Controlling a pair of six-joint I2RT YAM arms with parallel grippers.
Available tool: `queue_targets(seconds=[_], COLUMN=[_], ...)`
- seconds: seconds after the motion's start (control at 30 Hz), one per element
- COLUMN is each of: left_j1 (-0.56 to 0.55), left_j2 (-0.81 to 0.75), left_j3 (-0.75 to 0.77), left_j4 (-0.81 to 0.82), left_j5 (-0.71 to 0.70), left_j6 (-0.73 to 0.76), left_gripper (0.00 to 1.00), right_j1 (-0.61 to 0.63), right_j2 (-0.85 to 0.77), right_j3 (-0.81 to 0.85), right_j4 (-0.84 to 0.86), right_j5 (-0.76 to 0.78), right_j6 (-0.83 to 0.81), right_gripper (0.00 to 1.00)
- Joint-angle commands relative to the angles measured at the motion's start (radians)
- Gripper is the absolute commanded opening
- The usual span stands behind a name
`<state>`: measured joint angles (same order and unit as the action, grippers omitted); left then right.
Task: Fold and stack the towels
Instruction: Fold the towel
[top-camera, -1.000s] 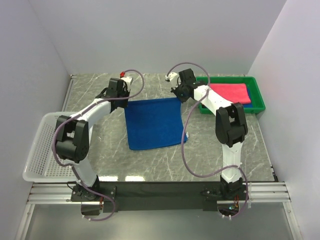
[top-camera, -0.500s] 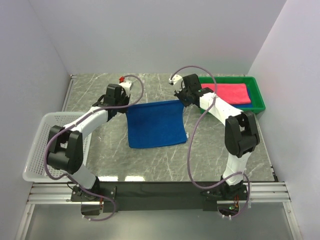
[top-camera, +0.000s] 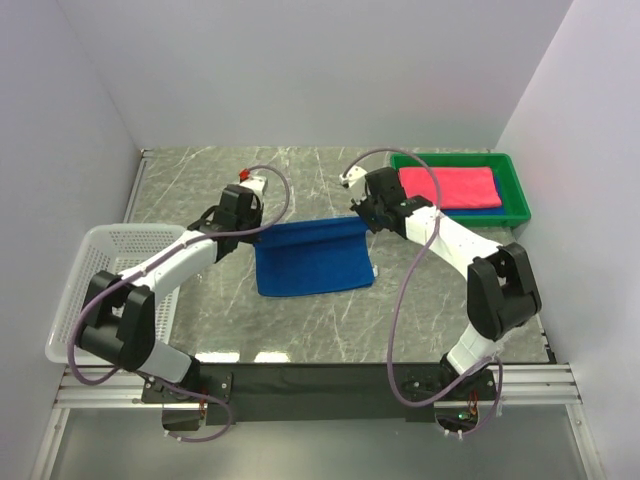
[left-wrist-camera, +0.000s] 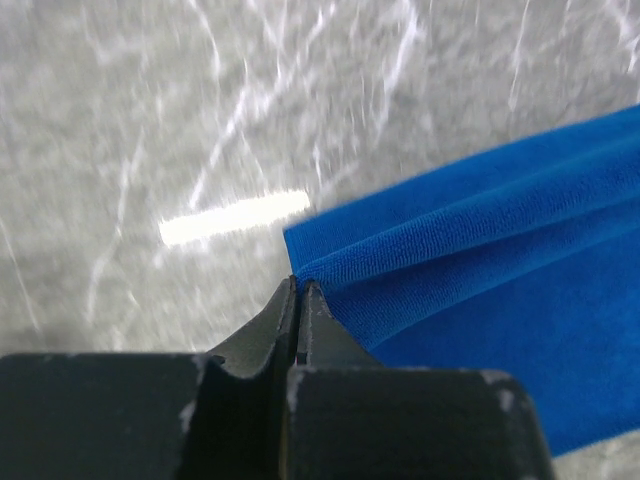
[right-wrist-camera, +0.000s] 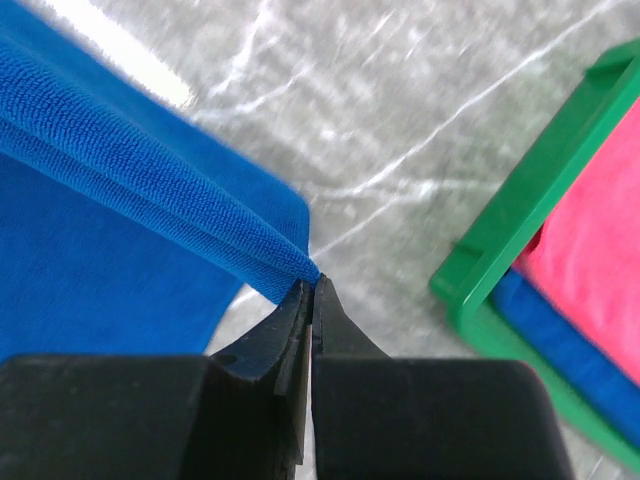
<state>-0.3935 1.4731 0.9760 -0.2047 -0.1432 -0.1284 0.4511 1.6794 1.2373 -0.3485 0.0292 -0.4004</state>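
One blue towel (top-camera: 315, 262) is laid mid-desk (top-camera: 420, 300), far edge raised. Its far-left corner is clamped by the left fingers (top-camera: 251, 228), its far-right corner by the right fingers (top-camera: 363, 216), both sets pinched tight on cloth. The held edge is stretched left-right between them. The rest is spread toward the near side, so a nearward fold is judged likely. A pink towel (top-camera: 450, 185) is seen in the green tray (top-camera: 518, 205).

Blue towel (top-camera: 315, 260) ribbed terry cloth, table (top-camera: 430, 300) glossy marble, tray (top-camera: 450, 158) smooth plastic
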Motion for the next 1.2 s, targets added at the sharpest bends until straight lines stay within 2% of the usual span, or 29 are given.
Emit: queue_targets(seconds=[0.0,0.13,0.3,0.6,0.97,1.17], left_j1=[-0.019,-0.028,-0.041,-0.122,-0.13,-0.139], left_j2=[-0.072,-0.105,-0.115,-0.123,-0.217,-0.211], left_j3=[-0.029,-0.051,-0.082,-0.106,-0.115,-0.174], left_j4=[-0.053,-0.097,-0.145,-0.217,-0.291,-0.268], left_j5=[-0.099,-0.133,-0.141,-0.182,-0.185,-0.164], left_j6=[-0.069,-0.138,-0.195,-0.304,-0.385,-0.43], left_gripper=[0.01,0.01,0.01,0.01,0.01,0.01], right_j1=[0.02,0.061,0.09,0.126,0.139,0.152], right_j2=[-0.078,-0.107,-0.148,-0.173,-0.231,-0.169], right_j3=[-0.05,-0.104,-0.165,-0.205,-0.205,-0.243], right_j4=[-0.004,-0.032,-0.04,-0.055,-0.093,-0.098], right_j5=[0.064,0.129,0.138,0.216,0.199,0.181], right_j6=[0.038,0.049,0.08,0.109,0.127,0.144], right_gripper=[0.0,0.0,0.0,0.0,0.0,0.0])
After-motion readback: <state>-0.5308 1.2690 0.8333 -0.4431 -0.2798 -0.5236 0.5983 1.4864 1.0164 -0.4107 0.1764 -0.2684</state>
